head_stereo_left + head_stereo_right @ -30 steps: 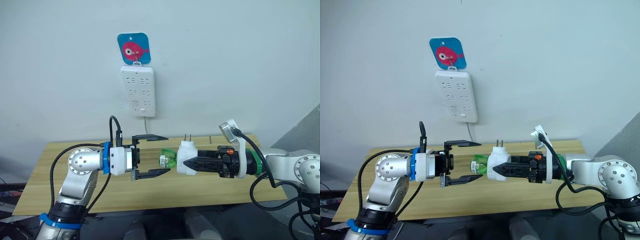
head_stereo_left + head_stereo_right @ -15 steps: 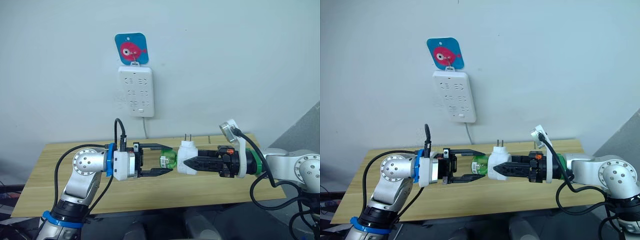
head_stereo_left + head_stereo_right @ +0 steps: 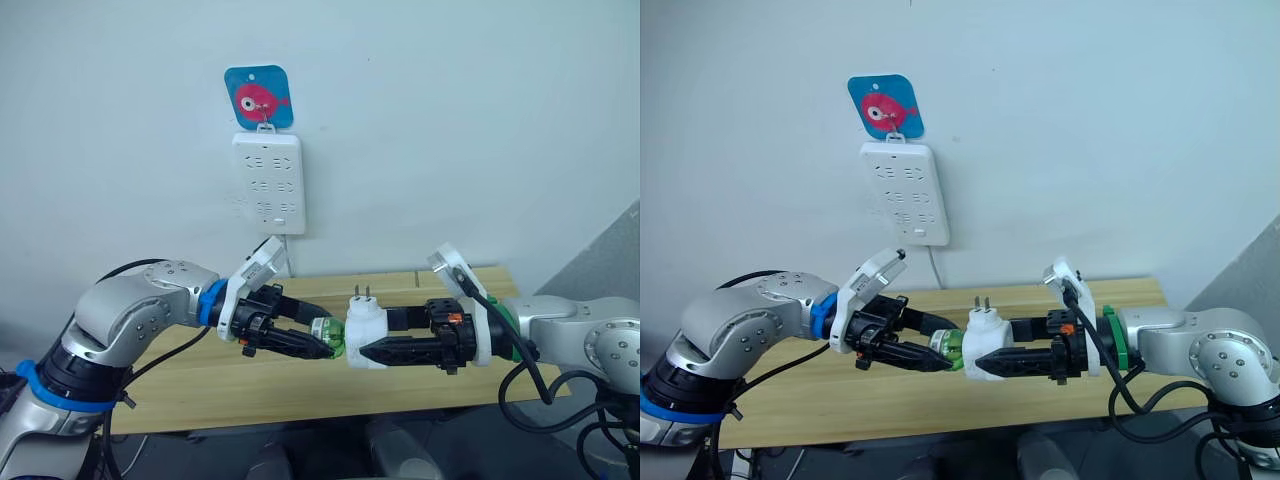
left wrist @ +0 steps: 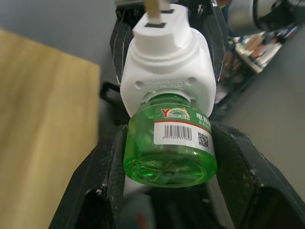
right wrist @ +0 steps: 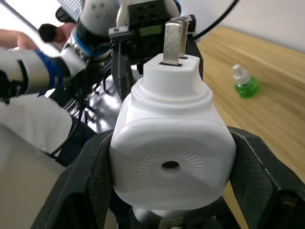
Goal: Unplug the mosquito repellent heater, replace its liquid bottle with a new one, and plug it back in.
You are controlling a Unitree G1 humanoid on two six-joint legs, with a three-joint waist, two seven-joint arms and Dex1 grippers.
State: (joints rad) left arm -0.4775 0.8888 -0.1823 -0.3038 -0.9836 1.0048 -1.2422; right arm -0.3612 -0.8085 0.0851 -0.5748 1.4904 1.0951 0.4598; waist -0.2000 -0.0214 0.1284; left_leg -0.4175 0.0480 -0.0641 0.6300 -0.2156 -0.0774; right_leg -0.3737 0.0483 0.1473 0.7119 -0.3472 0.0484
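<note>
r gripper (image 3: 362,352) clamps heater (image 3: 366,333) | l gripper (image 3: 328,346) clamps green bottle (image 4: 169,148)

You see a light wooden table (image 3: 300,385) below both pincers; on it, beyond the right pincer (image 5: 167,200), stands one small green bottle (image 5: 246,83) with a white cap.

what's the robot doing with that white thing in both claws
It is swapping the liquid bottle on an unplugged mosquito heater. The right claw is shut on the white heater, held in the air above the wooden table with its prongs pointing up. The left claw is clamped on the green bottle that is seated in the heater's base. Another small green bottle stands on the table. The white power strip hangs on the wall behind.
</note>
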